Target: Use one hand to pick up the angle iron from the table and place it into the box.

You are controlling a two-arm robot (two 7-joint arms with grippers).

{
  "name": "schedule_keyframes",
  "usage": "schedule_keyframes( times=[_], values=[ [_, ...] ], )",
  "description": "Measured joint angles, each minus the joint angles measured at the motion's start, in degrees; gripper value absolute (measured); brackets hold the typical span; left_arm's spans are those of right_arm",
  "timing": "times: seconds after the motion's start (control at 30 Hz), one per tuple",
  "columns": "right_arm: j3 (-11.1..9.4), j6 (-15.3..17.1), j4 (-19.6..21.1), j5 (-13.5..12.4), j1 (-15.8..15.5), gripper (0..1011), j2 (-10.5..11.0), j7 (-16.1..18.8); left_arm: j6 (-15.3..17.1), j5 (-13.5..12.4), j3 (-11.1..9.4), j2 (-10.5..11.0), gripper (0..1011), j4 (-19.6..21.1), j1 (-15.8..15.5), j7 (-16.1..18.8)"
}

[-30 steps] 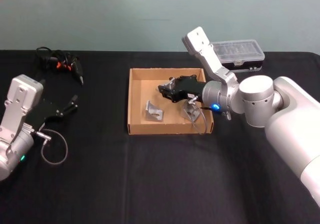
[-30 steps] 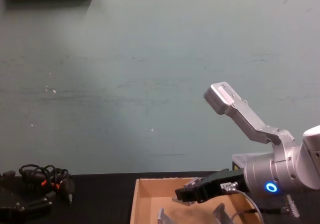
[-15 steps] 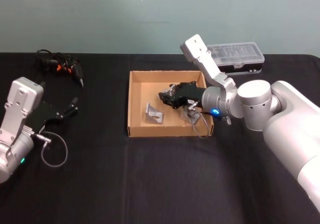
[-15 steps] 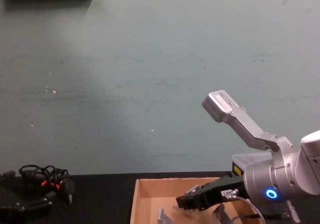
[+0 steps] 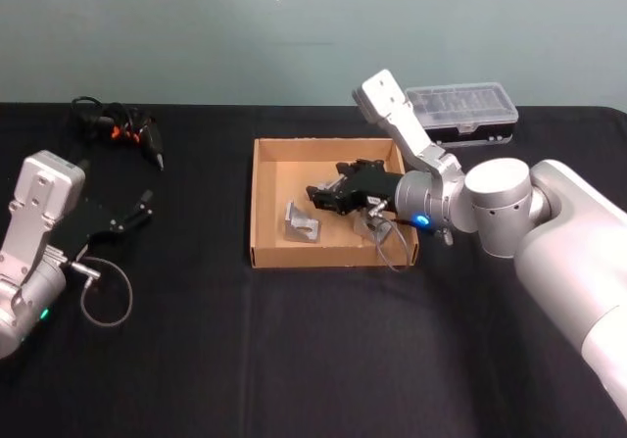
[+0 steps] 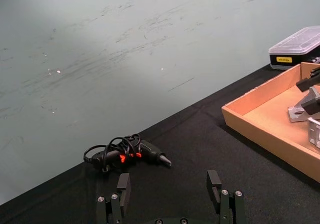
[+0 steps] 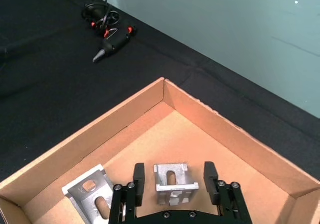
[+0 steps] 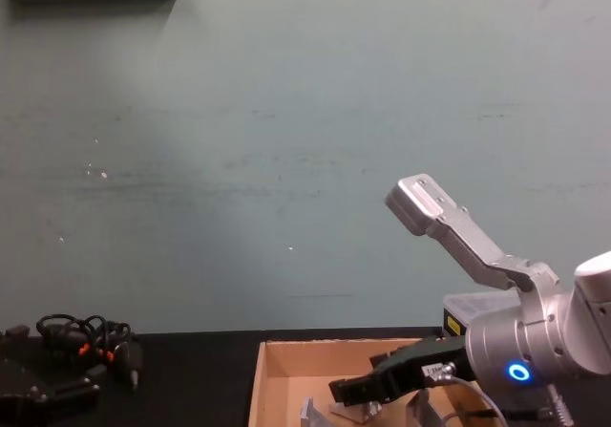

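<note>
The tan box [image 5: 265, 198] sits mid-table on the black table [image 5: 294, 340]. My right gripper [image 5: 321, 198] reaches into it, low over the floor. In the right wrist view the gripper [image 7: 174, 178] is open, and a silver angle iron [image 7: 171, 183] lies on the cardboard between the fingers with a gap on each side. A second angle iron [image 7: 90, 196] [image 5: 302, 222] rests near the box's front left. A third [image 5: 372, 224] shows under the right wrist. In the chest view the right gripper [image 8: 348, 389] dips in front of the box's far wall. My left gripper [image 5: 137, 208] [image 6: 169, 189] is parked, open and empty, at the table's left.
A clear-lidded plastic case [image 5: 460, 113] stands behind the box at the right. A black and orange tool with a coiled cable [image 5: 122, 129] [image 6: 125, 154] lies at the far left. A grey cable loop [image 5: 103, 296] hangs by the left arm.
My right gripper has sunk lower into the box. The left arm has not moved.
</note>
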State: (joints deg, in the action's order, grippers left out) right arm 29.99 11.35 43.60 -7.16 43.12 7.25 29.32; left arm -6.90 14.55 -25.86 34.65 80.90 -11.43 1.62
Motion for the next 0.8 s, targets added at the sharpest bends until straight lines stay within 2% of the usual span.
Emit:
schedule_keyframes(
  times=[0.17,0.23,0.37,0.6,0.8],
  values=[
    [-0.4,-0.2,1.7,0.3,-0.8,866,0.4,-0.7,0.0,0.0,0.0,0.0,1000,0.0,0.0,0.0],
    [-0.5,-0.2,3.1,0.5,-1.3,932,0.7,-1.2,0.0,0.0,0.0,0.0,1000,0.0,0.0,0.0],
    [-1.1,-0.2,7.2,0.8,-3.2,1003,1.9,-2.4,0.0,0.0,0.0,0.0,1000,0.0,0.0,0.0],
    [-2.9,-0.5,15.4,0.6,-7.6,1000,4.3,-4.4,0.0,0.0,0.0,0.0,1000,0.0,0.0,0.0],
    [-5.6,-2.6,24.3,-0.7,-13.1,1000,7.1,-6.3,0.0,0.0,0.0,0.0,1000,0.0,0.0,0.0]
  ],
)
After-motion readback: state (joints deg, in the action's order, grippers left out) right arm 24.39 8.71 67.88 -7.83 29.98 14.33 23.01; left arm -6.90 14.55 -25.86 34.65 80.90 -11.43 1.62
